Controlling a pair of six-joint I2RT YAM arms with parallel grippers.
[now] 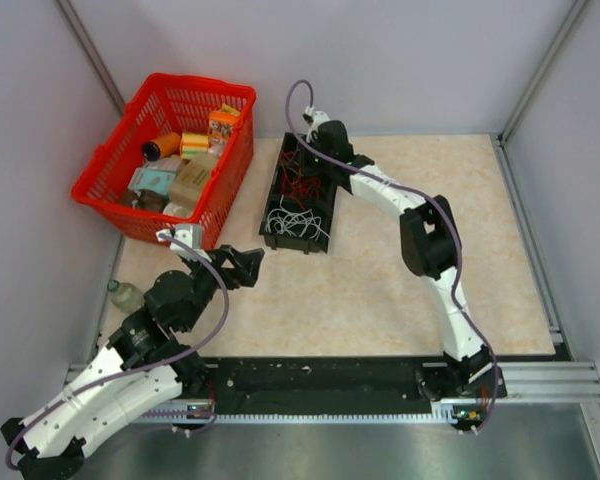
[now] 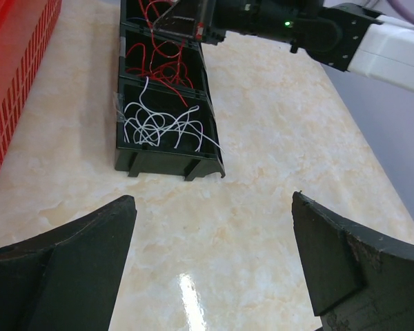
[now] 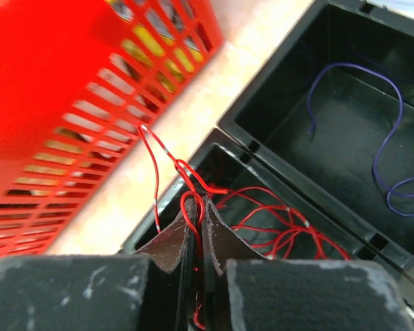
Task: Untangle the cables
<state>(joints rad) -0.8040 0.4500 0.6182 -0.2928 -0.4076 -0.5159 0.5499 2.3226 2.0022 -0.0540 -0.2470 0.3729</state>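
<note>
Pinching one kinked, looping red wire [image 3: 156, 193], the right jaws are clamped; the left jaws gape wide.

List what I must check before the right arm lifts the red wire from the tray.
1. Right gripper jaws shut on a red wire: ok.
2. Held strand free of the other red strands: cannot tell.
3. White wires in their own compartment, apart from red: ok.
4. Blue wire alone in its compartment: ok.
5. Left gripper open, off the tray: ok.
</note>
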